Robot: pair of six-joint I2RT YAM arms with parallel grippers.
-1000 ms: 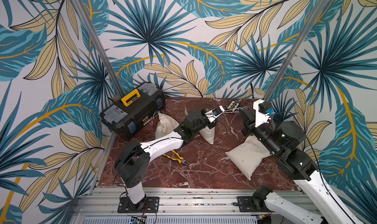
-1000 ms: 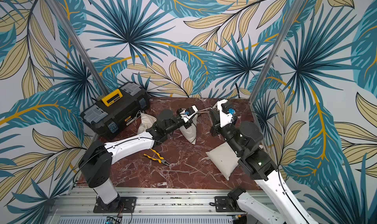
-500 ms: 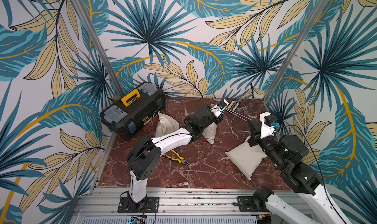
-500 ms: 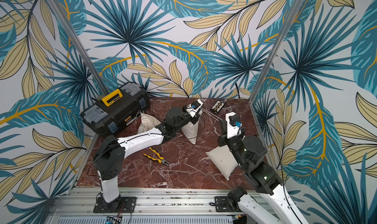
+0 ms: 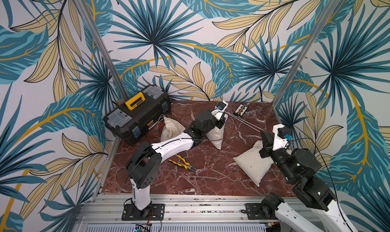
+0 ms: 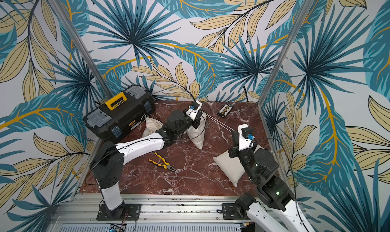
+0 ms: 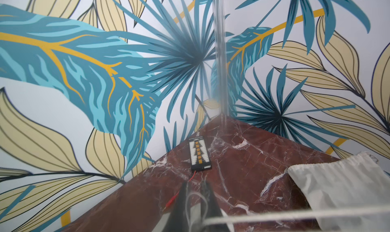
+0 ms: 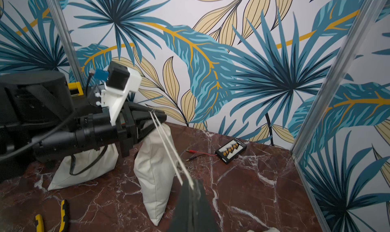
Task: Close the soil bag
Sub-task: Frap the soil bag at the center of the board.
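Drawstring [image 5: 244, 122] now stretches taut because the right gripper [image 5: 262, 133], pinching it, has drawn back from the left gripper [image 8: 156, 114], which is clamped on it above the upright soil bag [image 8: 154, 178] at mid-table, likely cinching the mouth shut.

The toolbox [image 5: 137, 112] sits in the back-left corner of the table [image 5: 211, 178], with a spare sack [image 5: 171, 128] just beside its right end. Right of that stands the soil bag [image 5: 216, 136] and the pliers [image 5: 183, 164] lie nearer the front, left of centre. A third sack [image 5: 252, 164] lies on the right side, and the connector board [image 5: 241, 109] is behind it by the back wall. The drawstring [image 5: 244, 121] runs from the left gripper [image 5: 224, 112] at the soil bag's top across to the right gripper [image 5: 262, 132].
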